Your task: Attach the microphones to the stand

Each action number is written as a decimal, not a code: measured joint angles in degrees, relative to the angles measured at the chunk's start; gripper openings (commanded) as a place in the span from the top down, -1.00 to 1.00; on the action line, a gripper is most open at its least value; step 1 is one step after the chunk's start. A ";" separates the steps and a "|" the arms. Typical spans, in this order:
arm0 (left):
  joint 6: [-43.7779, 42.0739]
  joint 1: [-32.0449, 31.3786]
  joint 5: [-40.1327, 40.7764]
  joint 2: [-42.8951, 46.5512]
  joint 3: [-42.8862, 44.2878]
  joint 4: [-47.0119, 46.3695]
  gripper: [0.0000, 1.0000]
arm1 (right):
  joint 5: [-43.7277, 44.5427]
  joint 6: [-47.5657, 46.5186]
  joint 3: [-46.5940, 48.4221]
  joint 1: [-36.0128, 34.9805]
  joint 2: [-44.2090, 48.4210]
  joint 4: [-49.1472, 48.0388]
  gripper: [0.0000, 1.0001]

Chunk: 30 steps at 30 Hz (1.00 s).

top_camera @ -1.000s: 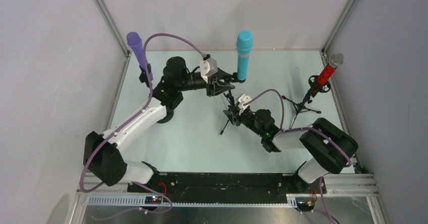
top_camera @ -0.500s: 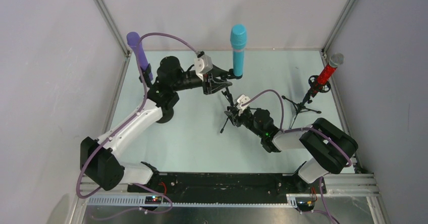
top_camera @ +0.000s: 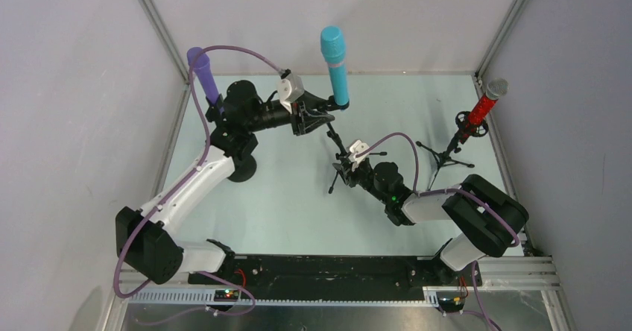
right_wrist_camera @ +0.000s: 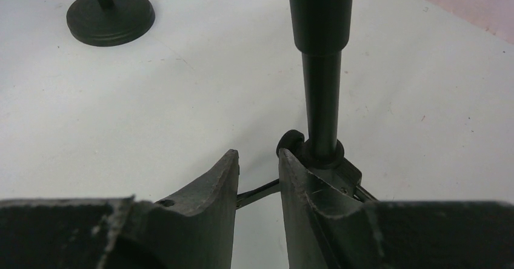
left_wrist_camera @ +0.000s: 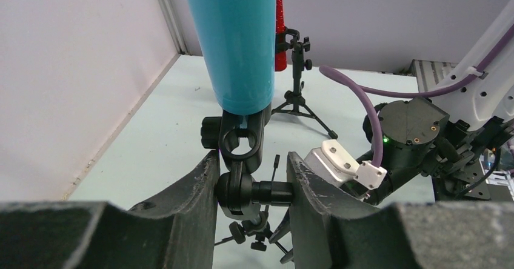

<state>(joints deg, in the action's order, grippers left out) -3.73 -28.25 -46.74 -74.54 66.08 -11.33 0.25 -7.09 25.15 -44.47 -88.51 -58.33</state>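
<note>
At 12 o'clock, the teal microphone (top_camera: 334,62) sat clipped on the centre tripod stand (top_camera: 339,148). The left gripper (left_wrist_camera: 251,178) pinched the clip joint (left_wrist_camera: 233,190), and the right gripper (right_wrist_camera: 257,172) was part open and empty by a tripod leg (right_wrist_camera: 257,193). The purple microphone (top_camera: 203,74) at 10 o'clock and the red microphone (top_camera: 484,106) at 2 o'clock appeared mounted. All 3 were judged attached, with only release left.

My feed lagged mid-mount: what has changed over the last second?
The left gripper, clamped on the black clip joint under the teal-blue microphone, swung it leftward; its head now leans left. Unchanged: the right gripper part open and empty by the black tripod stand's leg, the all-purple microphone and glittery red microphone on their stands.
</note>
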 measured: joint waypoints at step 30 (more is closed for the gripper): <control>-0.87 1.42 4.15 -2.99 0.17 0.33 1.00 | 0.44 -0.52 0.00 -0.04 11.08 5.11 0.25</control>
<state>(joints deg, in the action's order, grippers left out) -4.60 -26.83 -42.59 -77.54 66.26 -11.00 0.69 -7.62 25.15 -44.51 -77.43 -53.21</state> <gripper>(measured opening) 0.429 0.373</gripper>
